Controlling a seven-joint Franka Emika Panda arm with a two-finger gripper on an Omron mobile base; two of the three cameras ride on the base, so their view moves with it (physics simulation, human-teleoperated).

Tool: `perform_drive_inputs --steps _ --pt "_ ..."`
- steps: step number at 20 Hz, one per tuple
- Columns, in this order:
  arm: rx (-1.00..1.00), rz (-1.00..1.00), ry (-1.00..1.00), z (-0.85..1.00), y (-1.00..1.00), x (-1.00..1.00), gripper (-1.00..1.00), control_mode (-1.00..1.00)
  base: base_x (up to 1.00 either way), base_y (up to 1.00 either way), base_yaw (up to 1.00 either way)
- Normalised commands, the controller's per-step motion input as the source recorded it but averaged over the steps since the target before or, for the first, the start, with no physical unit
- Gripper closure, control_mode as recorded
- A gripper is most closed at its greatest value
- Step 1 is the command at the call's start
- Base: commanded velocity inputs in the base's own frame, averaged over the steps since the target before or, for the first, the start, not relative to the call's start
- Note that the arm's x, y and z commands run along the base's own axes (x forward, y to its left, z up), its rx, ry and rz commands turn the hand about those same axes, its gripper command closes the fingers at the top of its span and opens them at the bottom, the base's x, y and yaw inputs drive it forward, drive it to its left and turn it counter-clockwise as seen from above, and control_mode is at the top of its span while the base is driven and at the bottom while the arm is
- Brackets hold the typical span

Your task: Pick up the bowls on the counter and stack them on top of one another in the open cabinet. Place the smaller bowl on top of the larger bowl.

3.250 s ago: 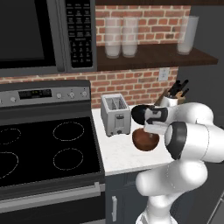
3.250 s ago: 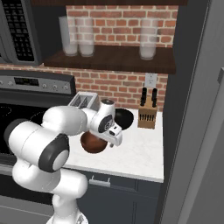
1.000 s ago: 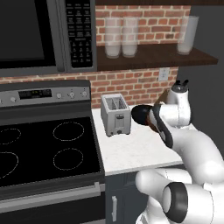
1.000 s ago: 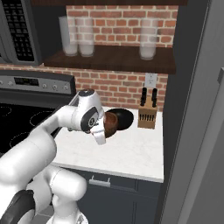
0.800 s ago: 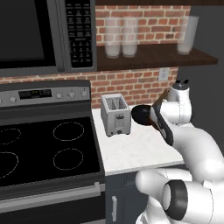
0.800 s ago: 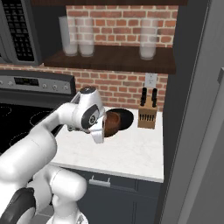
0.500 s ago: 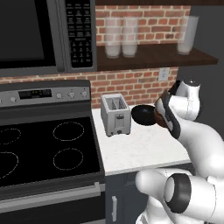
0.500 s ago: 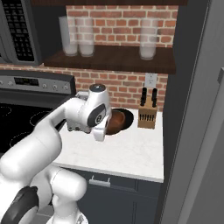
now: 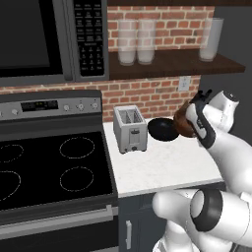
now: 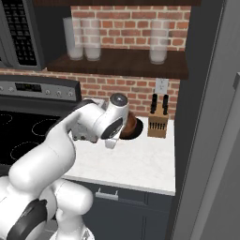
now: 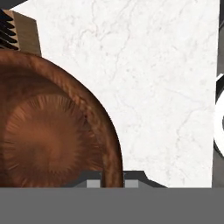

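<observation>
- The gripper [image 11: 111, 181] is clamped tight on the rim of the smaller bowl [image 9: 186, 122], a glossy reddish-brown bowl held in the air above the white marbled counter [image 9: 162, 165]
- From the hand's own camera, the brown bowl's rim runs down between the two dark fingertips, with the counter's stone spread out beyond it
- The larger bowl [image 9: 163, 129], black, sits on the counter just beside the lifted one, between it and the toaster [image 9: 130, 129]
- In the right base view the white arm covers most of both bowls; only a brown and black edge [image 10: 132, 127] shows past the wrist
- A knife block [image 10: 158, 121] stands against the brick wall, near the bowls on the far side from the toaster
- Above, the open cabinet [image 9: 167, 64] holds tall clear glass jars [image 9: 136, 42], with another jar [image 9: 211, 38] farther along the shelf
- A black stovetop [image 9: 51, 170] adjoins the counter, with the microwave [image 9: 44, 39] mounted above it
</observation>
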Motion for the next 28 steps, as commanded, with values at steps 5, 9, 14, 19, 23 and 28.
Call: perform_drive_inputs --steps 5,9,14,19,23,28 --pt "0.0 0.0 -0.02 0.0 0.0 0.46 1.0 -1.0 0.0 0.0 0.0" --pt "0.0 0.0 0.0 0.0 0.0 0.62 1.0 -1.0 0.0 0.0 0.0" --pt "0.0 0.0 0.02 -0.06 0.0 0.61 1.0 -1.0 0.0 0.0 0.0" --pt "0.0 0.0 0.0 -0.26 0.0 0.41 1.0 -1.0 0.0 0.0 0.0" --pt "0.0 0.0 0.0 -0.39 0.0 0.45 1.0 -1.0 0.0 0.0 0.0" --pt "0.0 0.0 0.0 -0.41 0.0 0.46 1.0 -1.0 0.0 0.0 0.0"
